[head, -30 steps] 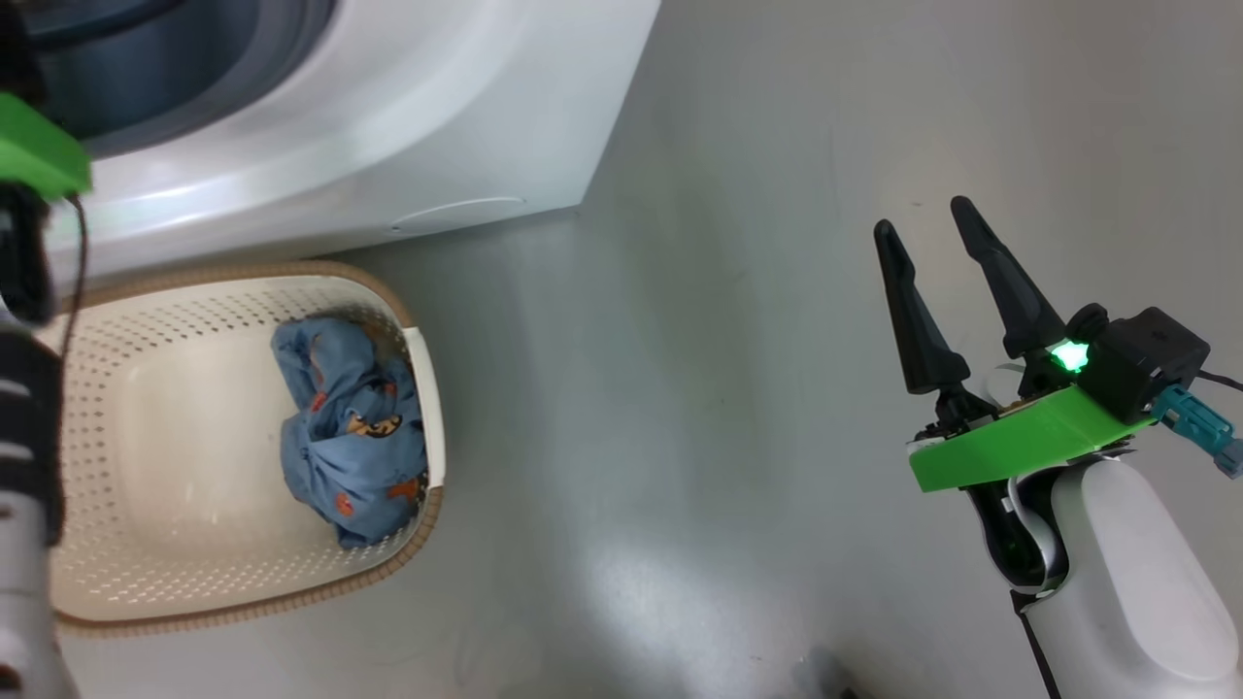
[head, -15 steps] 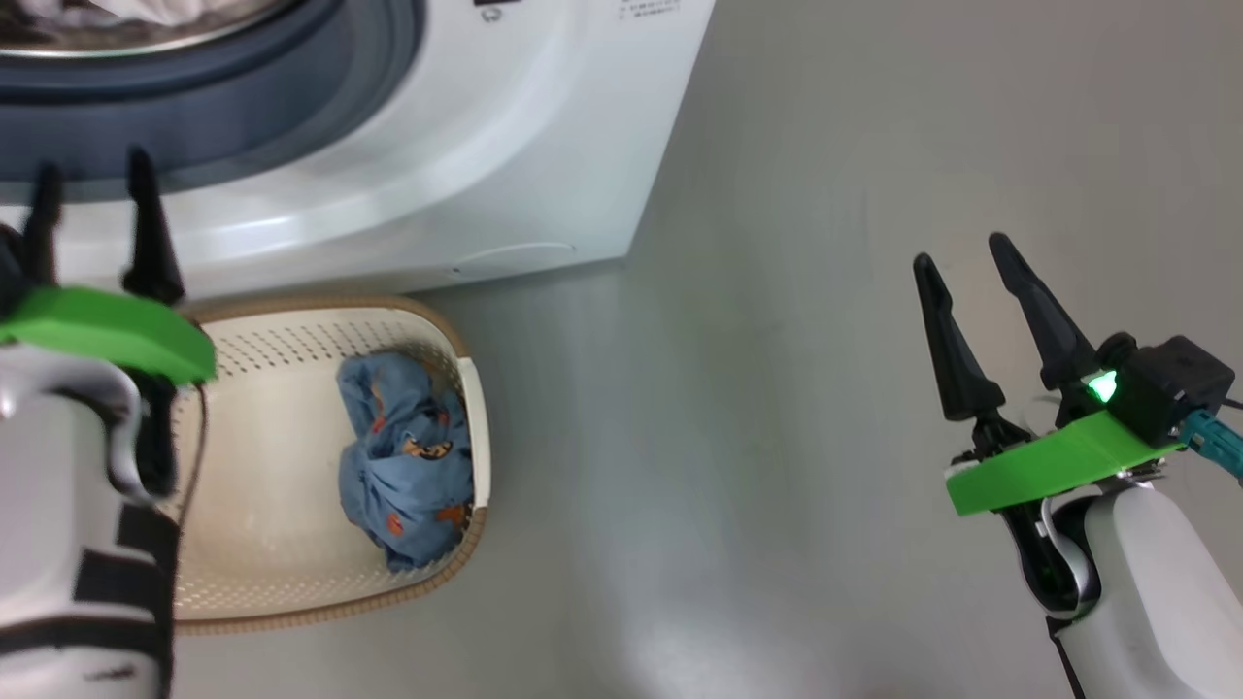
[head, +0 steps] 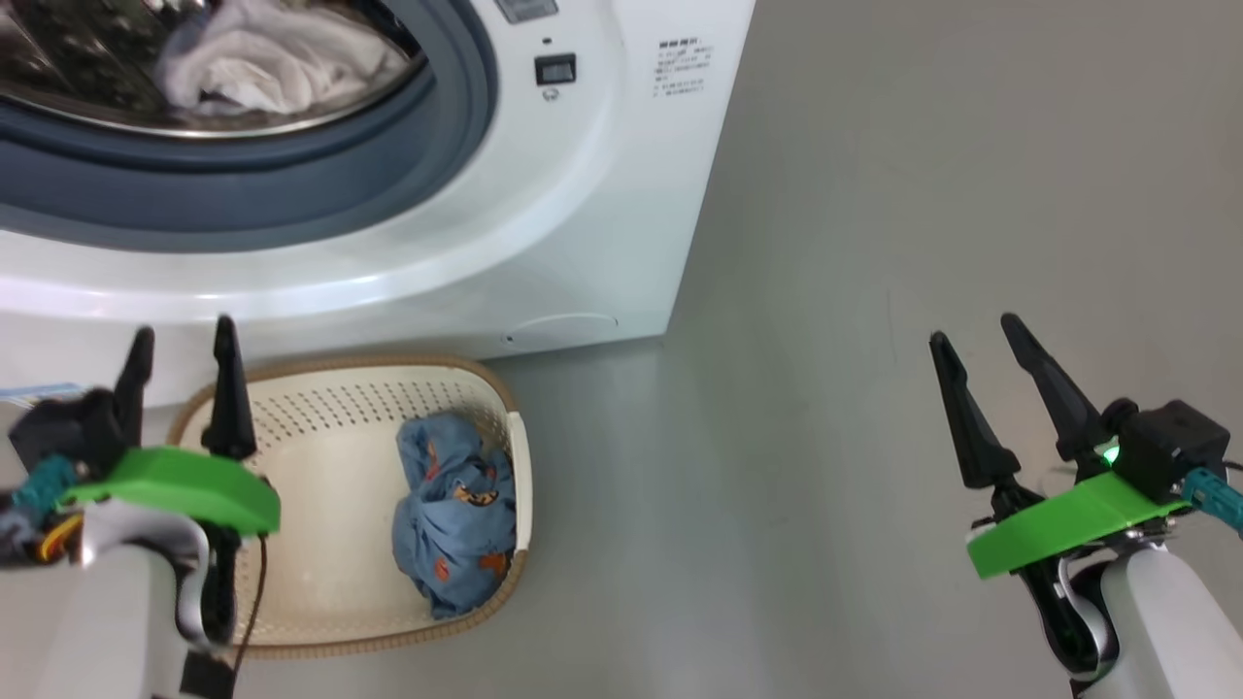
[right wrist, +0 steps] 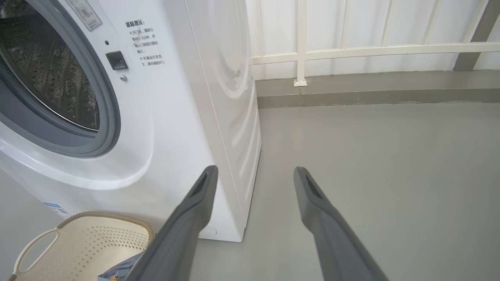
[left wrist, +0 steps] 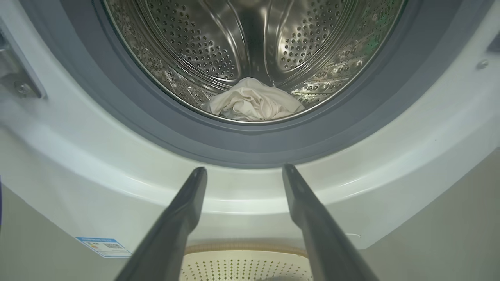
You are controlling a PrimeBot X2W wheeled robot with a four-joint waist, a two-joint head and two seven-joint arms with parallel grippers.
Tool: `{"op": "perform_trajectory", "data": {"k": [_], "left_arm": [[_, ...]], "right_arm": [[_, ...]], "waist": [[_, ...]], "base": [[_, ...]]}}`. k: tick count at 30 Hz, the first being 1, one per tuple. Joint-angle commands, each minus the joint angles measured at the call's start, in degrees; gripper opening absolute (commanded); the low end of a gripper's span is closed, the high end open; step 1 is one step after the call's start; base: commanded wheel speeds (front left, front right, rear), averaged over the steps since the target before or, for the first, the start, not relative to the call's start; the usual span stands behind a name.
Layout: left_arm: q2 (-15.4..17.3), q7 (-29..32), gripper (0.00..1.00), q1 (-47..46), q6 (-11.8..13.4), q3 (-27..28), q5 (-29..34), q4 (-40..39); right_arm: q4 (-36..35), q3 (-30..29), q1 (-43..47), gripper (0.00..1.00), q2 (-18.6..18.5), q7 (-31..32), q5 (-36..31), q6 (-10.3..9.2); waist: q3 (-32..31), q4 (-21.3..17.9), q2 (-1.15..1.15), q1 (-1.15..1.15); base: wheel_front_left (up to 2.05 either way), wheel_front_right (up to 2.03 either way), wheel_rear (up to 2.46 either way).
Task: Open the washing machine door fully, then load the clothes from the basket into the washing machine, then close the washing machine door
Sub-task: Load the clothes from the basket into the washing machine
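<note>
Just to the right of the left gripper [head: 183,332], partly under its wrist in the head view, sits the basket [head: 330,413]. It is a rounded rectangle of cream plastic with rows of small holes and a brown woven-look rim. The clothes [head: 452,515] lie bunched against the basket wall farthest from that gripper: a crumpled heap of soft light blue fabric with small orange-brown prints. The left gripper's two long, dark, tapering fingers stand spread apart with nothing between them.

Straight ahead of the left gripper [left wrist: 245,168], along its fingers, the washer [head: 583,194] stands with its round mouth uncovered. It has a smooth, glossy white front. Inside the mouth is a wide grey-blue rubber seal [left wrist: 250,144], then the shiny steel drum [left wrist: 187,47], dotted with holes and ribbed. A wrinkled white cloth [left wrist: 254,103] rests at the drum's bottom, just past the seal. Low on the washer front, left of those fingers, is a small blue label [left wrist: 103,246]. A faint round flap [head: 563,325] lies near the washer's lower right corner.

The right gripper [head: 973,330] is well apart from basket and clothes, over bare, smooth grey floor [head: 874,194]. Its fingers are likewise spread wide and empty. In its wrist view the washer's side panel is left of this gripper [right wrist: 256,168], the basket's looped handle [right wrist: 33,246] is at lower left, and a white railing [right wrist: 351,50] stands ahead.
</note>
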Motion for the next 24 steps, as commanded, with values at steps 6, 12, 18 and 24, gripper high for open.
{"op": "perform_trajectory", "data": {"k": [6, 12, 18, 24], "left_arm": [[1.2, -0.3, 1.00, 5.4, -0.1, 2.0, 0.8, -3.9], [0.6, -0.3, 1.00, 11.5, -0.1, 1.6, 1.1, -5.8], [0.3, -0.3, 1.00, 17.6, -0.1, 2.3, 1.5, -8.8], [0.4, -0.3, 1.00, 22.1, -0.1, 3.2, 1.4, -11.4]], "right_arm": [[-0.8, 0.9, 3.5, 1.00, -1.4, -0.3, 0.8, 0.16], [-0.8, 0.4, 7.3, 1.00, -1.9, -0.3, 1.2, 0.16], [-0.7, 0.1, 11.1, 1.00, -2.5, -0.3, 1.5, 0.16], [-1.0, -0.7, 14.0, 1.00, -2.8, -0.3, 1.8, 0.16]], "waist": [[-4.7, 1.0, 0.00, 0.00], [-8.9, 1.1, 0.00, 0.00], [-12.7, 0.9, 0.00, 0.00], [-15.0, 0.8, 0.00, 0.00]], "base": [[0.00, 0.00, 0.00], [0.00, 0.00, 0.00], [0.00, 0.00, 0.00], [0.00, 0.00, 0.00]]}}
